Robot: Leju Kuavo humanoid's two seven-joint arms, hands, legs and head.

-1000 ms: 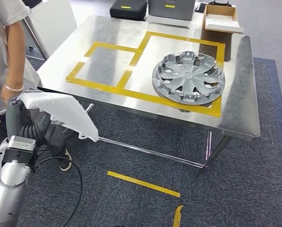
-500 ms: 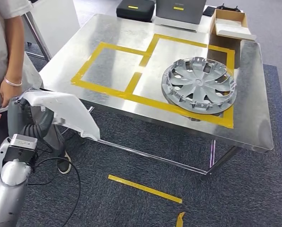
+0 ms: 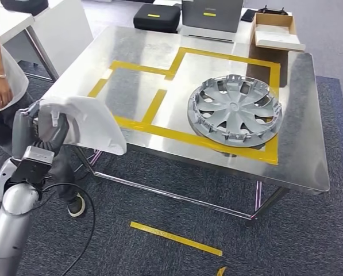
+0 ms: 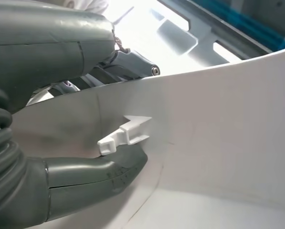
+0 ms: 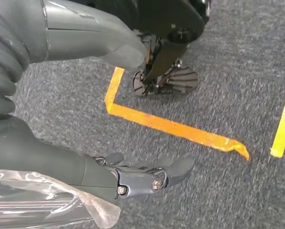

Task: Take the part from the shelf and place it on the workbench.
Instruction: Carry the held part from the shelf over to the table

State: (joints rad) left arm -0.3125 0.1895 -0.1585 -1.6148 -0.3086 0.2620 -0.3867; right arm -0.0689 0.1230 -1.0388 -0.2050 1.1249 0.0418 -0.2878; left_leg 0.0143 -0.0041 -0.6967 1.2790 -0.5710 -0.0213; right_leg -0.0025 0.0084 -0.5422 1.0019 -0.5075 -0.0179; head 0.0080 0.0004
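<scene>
The part, a white moulded panel, hung in the air at about 9 o'clock in the head view, its far end overlapping the near left corner of the counter but not resting on it, as far as could be judged. The left hand carried it: in the left wrist view the thumb pressed up under the panel just beside a small white clip, and darker fingers lay over the opposite face, so the panel was clamped between them.

The step in hand looked like the carry, with the placing not yet done. The next move probably called for lifting the part clear of the counter's edge and bringing it over the taped square at 11 o'clock (the square at 1 o'clock was taken by a hubcap), then lowering it flat before letting go.

The right hand hung over the carpet, fingers stretched out and apart, gripping nothing.
</scene>
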